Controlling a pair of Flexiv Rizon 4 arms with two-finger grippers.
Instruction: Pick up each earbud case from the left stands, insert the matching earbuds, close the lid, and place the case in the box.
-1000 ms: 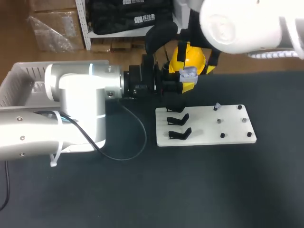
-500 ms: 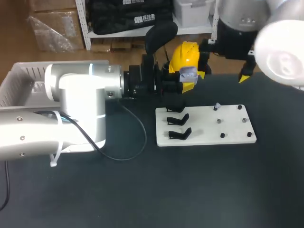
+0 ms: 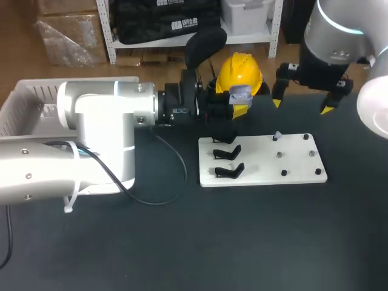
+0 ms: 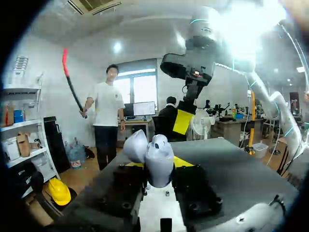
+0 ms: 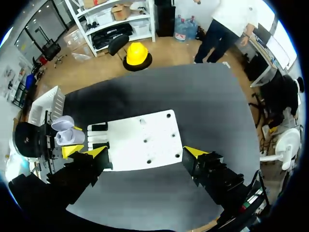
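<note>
A pale lavender earbud case (image 3: 240,93) with its lid open is held above the table's far edge, my left gripper (image 3: 238,103) shut on it. In the left wrist view the case (image 4: 158,162) stands upright between the yellow-tipped fingers (image 4: 181,162). My right gripper (image 3: 302,105) hangs wide open to the right of the case, above the far edge of the white plate (image 3: 297,167). From the right wrist view its tips straddle the plate (image 5: 154,142), and the case (image 5: 67,134) lies off to one side. A small clear earbud (image 3: 277,134) sits on a peg.
Black case stands (image 3: 229,162) line the plate's left side, with none holding a case. Small dark pegs (image 3: 284,173) dot its right half. A white basket (image 3: 24,103) sits at the far left behind my left arm. Bare black tabletop spreads in front.
My right arm has drawn back from the held case to the right, and its gripper has opened wide. The left arm and the case have stayed put.
</note>
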